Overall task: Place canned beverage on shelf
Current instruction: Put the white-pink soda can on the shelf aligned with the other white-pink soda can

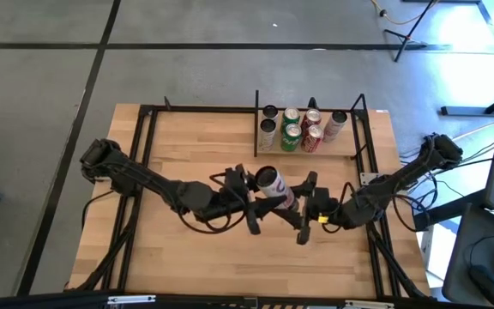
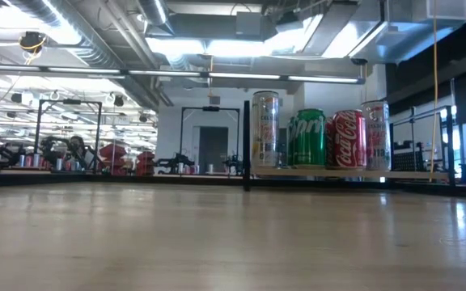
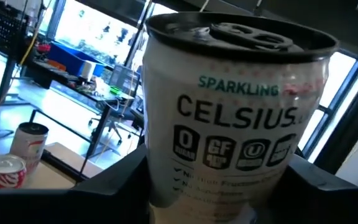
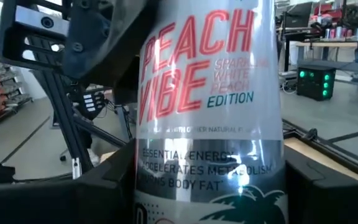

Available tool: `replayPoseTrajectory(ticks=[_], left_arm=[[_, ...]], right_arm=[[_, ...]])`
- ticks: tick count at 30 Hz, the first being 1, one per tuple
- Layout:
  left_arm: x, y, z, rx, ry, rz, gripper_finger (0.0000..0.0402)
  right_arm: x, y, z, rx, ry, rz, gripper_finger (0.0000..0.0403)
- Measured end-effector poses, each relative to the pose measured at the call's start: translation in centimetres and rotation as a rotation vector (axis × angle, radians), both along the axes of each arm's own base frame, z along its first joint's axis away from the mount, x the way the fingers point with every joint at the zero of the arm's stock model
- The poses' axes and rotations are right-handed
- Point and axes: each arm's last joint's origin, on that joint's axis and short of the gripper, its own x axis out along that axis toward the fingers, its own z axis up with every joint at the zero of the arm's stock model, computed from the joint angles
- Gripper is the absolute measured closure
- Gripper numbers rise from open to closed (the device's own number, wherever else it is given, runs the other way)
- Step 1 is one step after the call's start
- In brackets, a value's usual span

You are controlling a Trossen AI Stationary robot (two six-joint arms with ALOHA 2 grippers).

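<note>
A white Celsius can is up in the air over the middle of the table, tilted, between my two grippers. My left gripper comes from the table's left and is shut on its upper part, as the left wrist view shows. My right gripper comes from the right and is shut on its lower part, as the right wrist view shows. The shelf, a light-wood board in black bars, stands at the table's far edge, a little right of centre, and carries several upright cans, also seen in the low view. My left gripper pinches the can's upper wall, a little below its dark lid, between its two fingers. The fingers come level from the table's left. The can is lifted clear of the table. My right gripper pinches the can's lower wall, around the silver printed band, between its two fingers. The fingers come about level from the table's right. The can is clear of the table.
Black frame bars run along the table's left and right sides. The bare tabletop lies near and to the left of the arms. Neither arm shows in the low view.
</note>
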Motion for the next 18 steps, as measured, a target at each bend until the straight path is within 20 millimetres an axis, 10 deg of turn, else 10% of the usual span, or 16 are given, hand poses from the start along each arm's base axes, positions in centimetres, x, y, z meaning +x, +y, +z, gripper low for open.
replayPoseTrajectory(ticks=[8,18], left_arm=[[-2.4,0.6,1.7,0.150,0.153,-0.077,0.0190],[-2.5,1.4,-1.1,0.181,0.455,-0.408,0.0190]], right_arm=[[-3.0,-0.2,1.8,-0.001,0.059,0.085,0.0020],[-4.1,-1.3,6.0,0.029,0.038,0.098,0.0105]])
